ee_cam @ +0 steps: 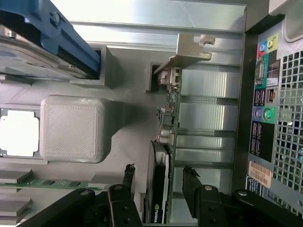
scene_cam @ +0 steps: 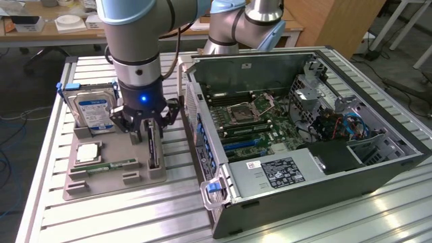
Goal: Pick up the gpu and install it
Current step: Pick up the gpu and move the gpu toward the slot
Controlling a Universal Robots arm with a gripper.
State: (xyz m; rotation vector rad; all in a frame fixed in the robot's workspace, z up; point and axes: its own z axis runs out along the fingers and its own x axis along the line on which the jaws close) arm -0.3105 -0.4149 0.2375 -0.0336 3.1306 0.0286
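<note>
The exterior view looks down from high over the parts tray (scene_cam: 115,152) and open computer case (scene_cam: 337,185), while the wrist view faces closely down on that tray's upright gpu (ee_cam: 160,184) and the case's rear panel (ee_cam: 279,118).

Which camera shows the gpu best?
The wrist view: the gpu stands on edge between the open gripper's fingers, bracket plainly visible. In the exterior view it is a thin dark edge on the grey tray.

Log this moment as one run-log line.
gripper: open, straddling gpu | gpu: upright on edge in gray tray, not gripped | computer case: open, beside tray
</note>
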